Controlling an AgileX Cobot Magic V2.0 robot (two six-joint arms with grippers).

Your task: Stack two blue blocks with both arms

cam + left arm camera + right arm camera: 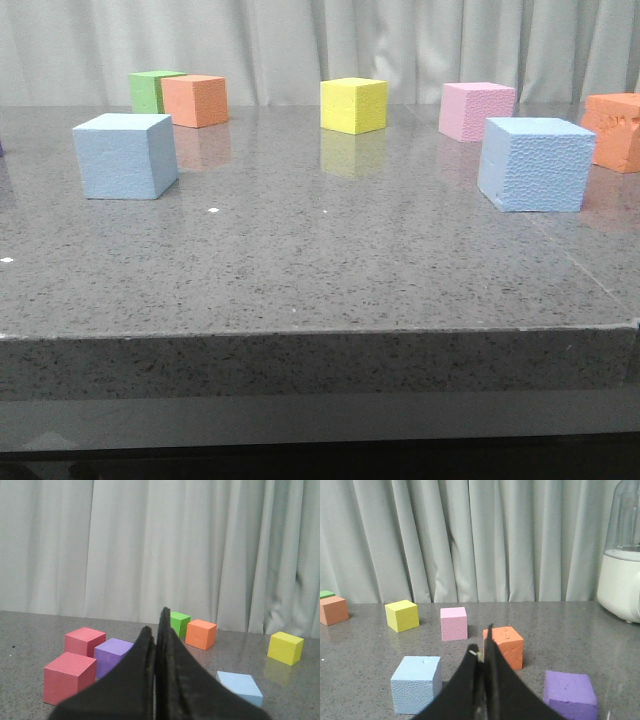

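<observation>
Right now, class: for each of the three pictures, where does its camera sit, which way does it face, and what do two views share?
Front view: low at the table's near edge, facing the curtain; smooth light blue foam cube left, pebbly light blue foam cube right; no robot parts.
Left wrist view: on the left arm, behind the closed left gripper, smooth cube ahead.
Right wrist view: behind the closed right gripper, pebbly cube ahead.
All three share the yellow foam cube.

"Any writing on those cubes? A label, a number?"

"None that I can read. The smooth blue block (126,156) is plain, and the pebbly blue block (535,164) is only texture. The near orange cube (503,647) has dents on top, but I can't make letters of them."
</observation>
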